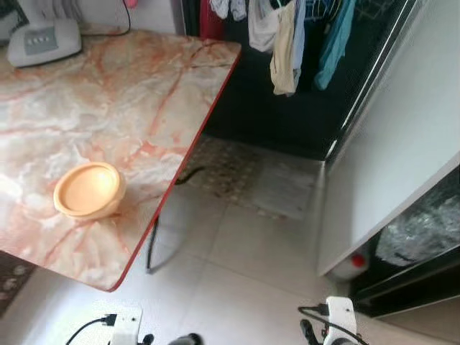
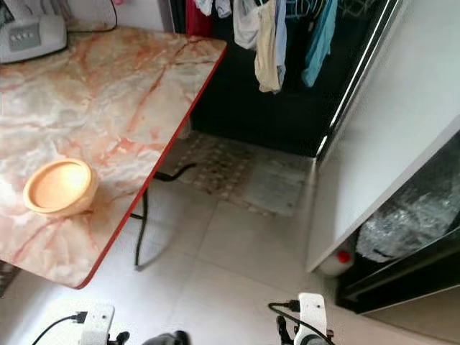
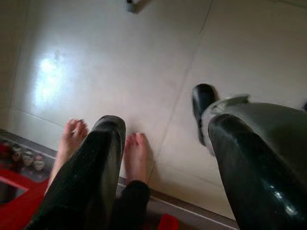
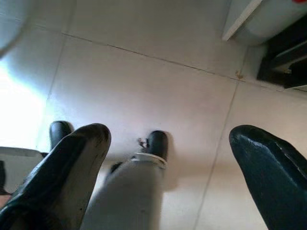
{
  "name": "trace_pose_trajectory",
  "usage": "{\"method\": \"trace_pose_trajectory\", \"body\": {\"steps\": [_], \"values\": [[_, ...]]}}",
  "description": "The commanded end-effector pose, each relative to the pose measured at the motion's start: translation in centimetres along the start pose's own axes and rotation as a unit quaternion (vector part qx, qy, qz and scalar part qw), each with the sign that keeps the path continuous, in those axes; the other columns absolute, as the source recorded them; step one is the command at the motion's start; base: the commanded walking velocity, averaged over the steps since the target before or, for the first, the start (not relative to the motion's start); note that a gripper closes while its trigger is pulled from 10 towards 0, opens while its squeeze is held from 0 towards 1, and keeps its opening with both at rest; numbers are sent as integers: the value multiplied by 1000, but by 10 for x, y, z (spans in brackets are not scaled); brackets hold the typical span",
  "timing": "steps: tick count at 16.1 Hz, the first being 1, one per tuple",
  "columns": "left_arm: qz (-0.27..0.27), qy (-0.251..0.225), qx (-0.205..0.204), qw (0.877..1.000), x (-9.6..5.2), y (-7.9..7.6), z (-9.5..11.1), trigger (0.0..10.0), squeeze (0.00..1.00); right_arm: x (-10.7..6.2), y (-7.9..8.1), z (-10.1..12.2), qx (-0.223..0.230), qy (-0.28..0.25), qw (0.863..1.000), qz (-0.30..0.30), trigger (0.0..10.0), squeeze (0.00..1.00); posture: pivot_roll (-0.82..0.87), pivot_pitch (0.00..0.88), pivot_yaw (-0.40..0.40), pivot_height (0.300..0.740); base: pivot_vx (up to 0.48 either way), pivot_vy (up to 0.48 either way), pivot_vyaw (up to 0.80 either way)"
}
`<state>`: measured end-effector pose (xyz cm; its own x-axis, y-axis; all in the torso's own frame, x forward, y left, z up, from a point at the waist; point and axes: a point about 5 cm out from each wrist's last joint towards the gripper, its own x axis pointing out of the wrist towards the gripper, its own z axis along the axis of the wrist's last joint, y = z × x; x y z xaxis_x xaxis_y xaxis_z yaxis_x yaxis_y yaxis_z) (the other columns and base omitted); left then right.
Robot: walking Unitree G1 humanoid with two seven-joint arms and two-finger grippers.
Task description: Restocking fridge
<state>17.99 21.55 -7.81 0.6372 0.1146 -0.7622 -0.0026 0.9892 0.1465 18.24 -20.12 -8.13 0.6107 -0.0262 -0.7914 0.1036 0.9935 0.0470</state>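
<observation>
Bowl point(image 1: 88, 190) on table point(image 1: 144, 93) at left; fridge point(image 1: 402, 158) right; clothes point(image 1: 287, 39) behind.

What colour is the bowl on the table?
The bowl is pale orange, clearest in the left eye view.

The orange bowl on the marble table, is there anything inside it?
No, the orange bowl sits empty near the table edge.

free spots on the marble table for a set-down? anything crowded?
Most of the marble table is bare: the wide stretch between the yellow bowl near the front edge and the grey appliance at the far left corner. The red-edged right side is free too. Only those two spots are taken.
</observation>
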Motion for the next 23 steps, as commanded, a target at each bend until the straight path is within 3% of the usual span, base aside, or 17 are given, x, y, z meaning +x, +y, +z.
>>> {"method": "trace_pose_trajectory", "body": {"steps": [1, 5, 9, 13, 18, 21, 23], "values": [[2, 6, 12, 1000, 1, 7, 2, 10000, 0, 1, 6, 3, 6, -8, 1000, 5, 10000, 0, 42, 169, 41, 740, 0, 0, 0], [45, -5, -39, 998, 2, 20, 12, 10000, 0, 3, 18, 5, -28, 6, 999, 27, 10000, 0, 70, 142, -40, 740, 0, 0, 102], [29, 5, -28, 999, 0, 11, 0, 10000, 0, 3, 7, 9, -16, -6, 1000, 13, 10000, 0, 61, 174, -8, 740, 0, 0, 380], [43, 13, -40, 998, -5, 15, -15, 10000, 0, -3, 5, -15, -19, 23, 999, 13, 10000, 0, 48, 203, -24, 740, 0, 0, 0], [28, 26, -30, 999, -8, 6, -26, 10000, 0, -3, 5, -15, -12, 19, 1000, 14, 10000, 0, 20, 207, -16, 740, 0, 0, 763], [23, 24, -24, 999, -9, 3, -28, 10000, 0, -3, 5, -17, -7, 21, 1000, 13, 10000, 0, 24, 199, -14, 740, 0, 0, 317], [21, 5, -18, 1000, -6, 5, -18, 10000, 0, -3, 6, -19, -5, 23, 1000, 15, 10000, 0, 34, 193, -10, 740, 0, 0, 0]]}}
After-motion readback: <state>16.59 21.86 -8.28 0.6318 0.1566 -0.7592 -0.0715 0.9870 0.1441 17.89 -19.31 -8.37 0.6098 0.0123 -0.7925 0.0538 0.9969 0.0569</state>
